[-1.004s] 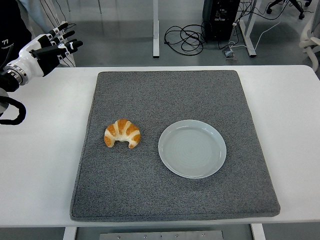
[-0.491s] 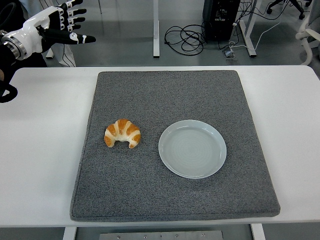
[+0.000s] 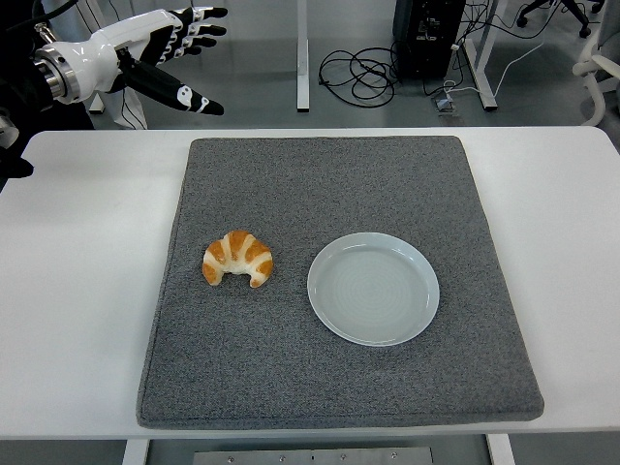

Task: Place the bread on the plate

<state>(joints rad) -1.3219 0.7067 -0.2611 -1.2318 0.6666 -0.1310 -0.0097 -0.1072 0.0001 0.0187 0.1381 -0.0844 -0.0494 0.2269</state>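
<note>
A golden croissant [image 3: 237,260] lies on the left half of the grey mat [image 3: 329,174], ends pointing toward me. Just to its right sits a pale blue-grey plate [image 3: 373,288] with nothing on it. My left hand [image 3: 179,53] hovers high at the upper left, beyond the table's far edge, fingers spread wide and holding nothing. It is well above and behind the croissant. My right arm does not show.
The mat covers most of the white table [image 3: 77,291]. Behind the table, on the floor, are coiled black cables [image 3: 358,73], white desk legs [image 3: 301,53] and a black computer case [image 3: 426,34].
My left hand has risen and swung to the right, from the far left edge toward the mat's far left corner, with fingers still spread. Croissant and plate have stayed put.
</note>
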